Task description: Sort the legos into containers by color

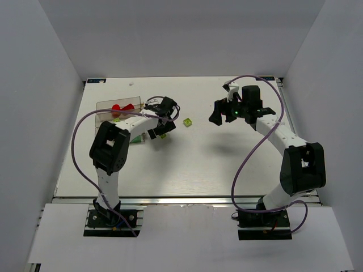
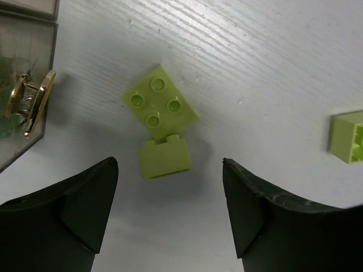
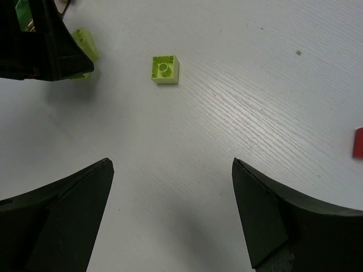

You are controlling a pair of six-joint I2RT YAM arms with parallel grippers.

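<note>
Now, from above, the left arm (image 1: pixel 110 148) hangs over a lime pair of legos (image 1: pixel 163 135) on the bench (image 1: pixel 198 164) just beside the tray (image 1: pixel 101 107), with a lone lime brick (image 1: pixel 188 121) lying between the two arms. Left wrist: left jaws wide and empty, lime pair (image 2: pixel 160 105) between them, long axis pointing away. Right wrist: right jaws wide too, lone lime brick (image 3: pixel 165 69) well ahead.

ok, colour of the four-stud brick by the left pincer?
Lime yellow-green. The four-stud brick shows best in the left wrist view.
</note>
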